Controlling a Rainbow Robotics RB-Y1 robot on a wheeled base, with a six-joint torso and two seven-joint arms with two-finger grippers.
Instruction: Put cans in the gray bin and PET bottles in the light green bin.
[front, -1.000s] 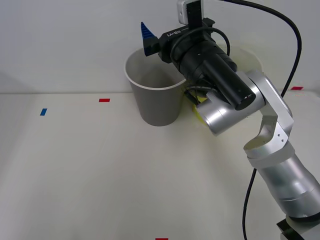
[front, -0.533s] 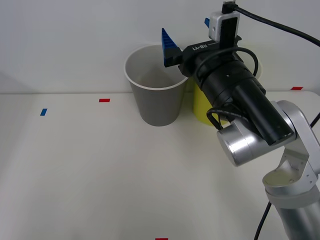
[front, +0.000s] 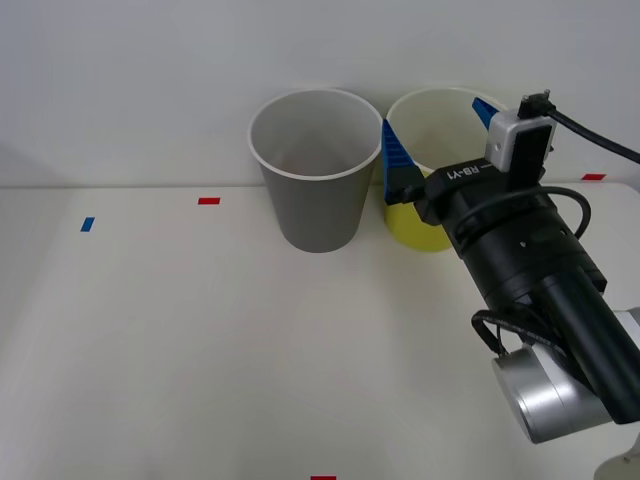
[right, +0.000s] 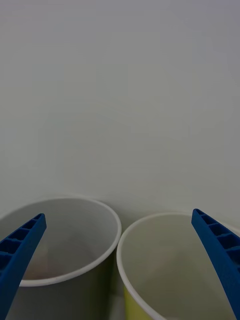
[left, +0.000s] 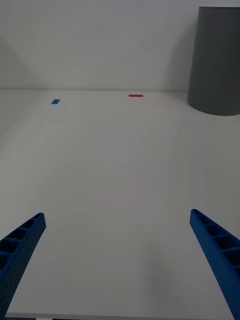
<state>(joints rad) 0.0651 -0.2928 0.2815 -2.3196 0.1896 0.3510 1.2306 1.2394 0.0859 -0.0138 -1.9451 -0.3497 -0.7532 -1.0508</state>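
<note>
The gray bin (front: 312, 180) stands upright at the back of the white table, and the light green bin (front: 425, 120) stands right beside it. My right gripper (front: 440, 135) hovers open in front of the light green bin's rim, holding nothing. In the right wrist view both white insides show: the gray bin (right: 65, 240) and the light green bin (right: 170, 265). My left gripper (left: 117, 215) is open low over bare table, with the gray bin (left: 217, 60) farther off. The cans and PET bottles are out of view.
Small tape marks lie on the table: red (front: 208, 200), blue (front: 87, 224), red at the far right (front: 594, 176) and at the near edge (front: 323, 478). A white wall rises right behind the bins. The table (front: 180, 340) spreads wide on the left.
My right arm has pulled back from over the gray bin, moving right and toward the robot. Its gripper now sits before the light green bin, open and with nothing in it.
</note>
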